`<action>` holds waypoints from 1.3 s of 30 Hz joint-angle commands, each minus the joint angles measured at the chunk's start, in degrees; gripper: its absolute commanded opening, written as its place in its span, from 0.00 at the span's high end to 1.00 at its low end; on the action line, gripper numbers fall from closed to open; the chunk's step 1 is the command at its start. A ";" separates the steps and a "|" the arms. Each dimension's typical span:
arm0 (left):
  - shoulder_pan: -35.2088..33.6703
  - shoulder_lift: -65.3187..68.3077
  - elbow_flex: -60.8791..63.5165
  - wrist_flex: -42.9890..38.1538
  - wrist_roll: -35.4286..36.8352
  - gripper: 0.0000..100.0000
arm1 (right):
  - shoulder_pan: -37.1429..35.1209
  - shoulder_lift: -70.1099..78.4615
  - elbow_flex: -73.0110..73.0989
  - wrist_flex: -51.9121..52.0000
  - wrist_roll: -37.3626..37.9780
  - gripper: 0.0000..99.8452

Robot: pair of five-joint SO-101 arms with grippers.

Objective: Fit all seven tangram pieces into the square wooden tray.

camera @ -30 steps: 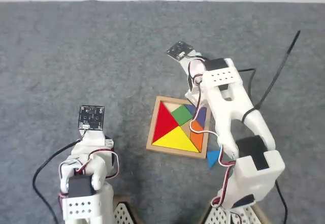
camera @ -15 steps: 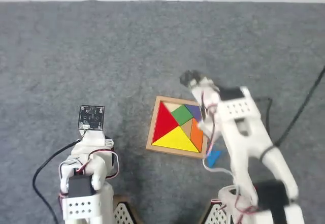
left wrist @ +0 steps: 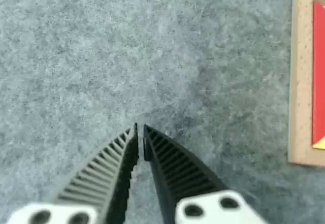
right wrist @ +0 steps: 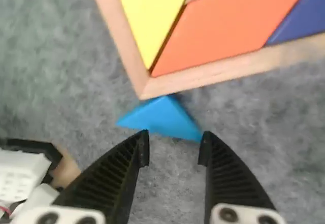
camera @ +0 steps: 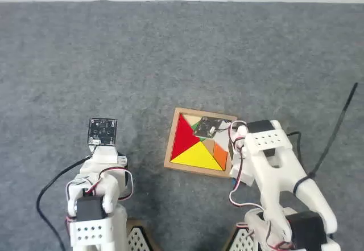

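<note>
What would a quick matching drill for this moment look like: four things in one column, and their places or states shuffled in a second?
Column one:
1. blue triangle
2. orange piece
3. left pincer
4. right pincer

Column two:
A. shut, over bare carpet
B. lying in the tray, edge to edge with the yellow triangle
C. open, fingers either side of a loose piece
D. on the carpet outside the tray, at its corner

Pairs: 1-D, 2-B, 3-A, 4-C.
</note>
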State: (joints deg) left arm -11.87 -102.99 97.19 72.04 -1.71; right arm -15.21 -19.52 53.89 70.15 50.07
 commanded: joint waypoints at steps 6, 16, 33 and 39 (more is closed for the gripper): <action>-0.26 -1.05 -0.75 0.18 0.97 0.98 | -3.74 6.64 3.78 -7.08 -1.76 0.81; -0.26 -1.05 -0.75 0.18 0.97 0.98 | -4.09 9.71 2.20 -5.67 -0.97 0.81; -0.26 -1.05 -0.75 0.18 0.97 0.98 | -5.67 9.80 5.89 -4.97 -13.36 0.65; -0.26 -1.05 -0.75 0.18 0.97 0.98 | -4.79 9.80 5.01 -5.14 -15.12 0.65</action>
State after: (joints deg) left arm -11.87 -102.99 97.19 72.04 -1.71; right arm -20.84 -12.84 57.14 66.20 37.14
